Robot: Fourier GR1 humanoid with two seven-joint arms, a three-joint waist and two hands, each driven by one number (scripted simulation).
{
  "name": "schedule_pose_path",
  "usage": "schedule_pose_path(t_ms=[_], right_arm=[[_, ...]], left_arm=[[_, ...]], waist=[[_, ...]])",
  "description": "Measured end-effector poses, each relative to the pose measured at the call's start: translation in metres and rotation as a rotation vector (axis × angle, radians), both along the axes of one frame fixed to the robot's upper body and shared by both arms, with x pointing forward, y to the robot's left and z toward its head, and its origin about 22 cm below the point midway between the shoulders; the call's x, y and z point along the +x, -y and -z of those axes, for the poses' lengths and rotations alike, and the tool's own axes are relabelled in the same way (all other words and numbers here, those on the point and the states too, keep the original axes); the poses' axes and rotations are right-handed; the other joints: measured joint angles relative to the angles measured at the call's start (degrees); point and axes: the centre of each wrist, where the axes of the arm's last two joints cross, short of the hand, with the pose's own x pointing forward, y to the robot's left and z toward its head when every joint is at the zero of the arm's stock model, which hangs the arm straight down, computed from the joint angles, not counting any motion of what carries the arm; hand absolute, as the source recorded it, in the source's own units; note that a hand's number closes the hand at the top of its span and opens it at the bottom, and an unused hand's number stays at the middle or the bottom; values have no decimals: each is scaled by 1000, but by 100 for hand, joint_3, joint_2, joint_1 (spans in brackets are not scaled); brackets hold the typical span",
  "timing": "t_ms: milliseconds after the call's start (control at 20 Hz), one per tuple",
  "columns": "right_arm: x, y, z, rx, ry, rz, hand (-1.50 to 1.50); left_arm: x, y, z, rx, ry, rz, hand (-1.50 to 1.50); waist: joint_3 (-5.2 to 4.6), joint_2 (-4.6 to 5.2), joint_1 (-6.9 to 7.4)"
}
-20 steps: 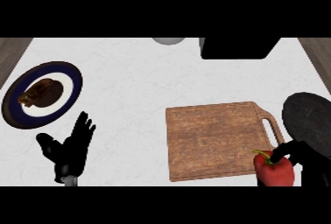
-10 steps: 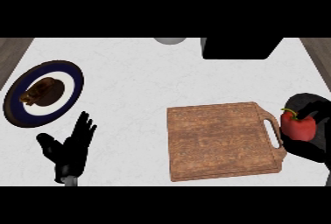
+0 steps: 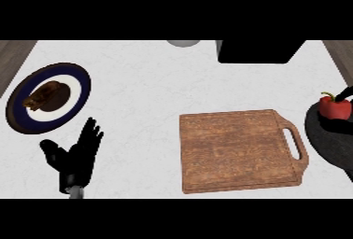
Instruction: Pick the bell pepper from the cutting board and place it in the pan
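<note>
1. The white table (image 3: 158, 88) is seen carrying everything.
2. The wooden cutting board (image 3: 238, 149) is laid bare right of centre.
3. The dark pan (image 3: 331, 140) is cut by the right edge.
4. A blue-rimmed plate (image 3: 74, 86) with brown food is set far left.
5. The left hand (image 3: 74, 156) is rested low left, fingers straight and spread.
6. The red bell pepper (image 3: 335, 108) is seen at the pan's upper edge; whether it is gripped cannot be told.

Plate (image 3: 81, 88): blue rim, white centre, far left of counter (image 3: 151, 88) | brown food item (image 3: 45, 95) on plate (kind not discernible) | black box-shaped object (image 3: 258, 50) at top edge | grey round object (image 3: 183, 43) beside it, cut off.
</note>
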Motion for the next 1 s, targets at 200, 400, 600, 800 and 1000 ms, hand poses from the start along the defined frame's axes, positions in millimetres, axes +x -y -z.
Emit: schedule_pose_path(t_ms=[200,400,600,800,1000], right_arm=[[21,34,13,21,0,8,150],[28,59,20,-19,-137,77,-150],[32,69,36,-1,-203,67,-150],[35,70,45,44,-152,24,-150],[43,73,35,222,-34,-58,-150]], left_arm=[[1,4,1,2,3,11,0],[5,10,-2,-2,14,25,0],[6,9,-5,-2,17,36,0],[6,10,-7,-2,16,38,0],[6,11,-4,0,11,30,0]], waist=[[6,21,59],[9,55,143],[18,83,215],[23,86,213],[30,75,153]])
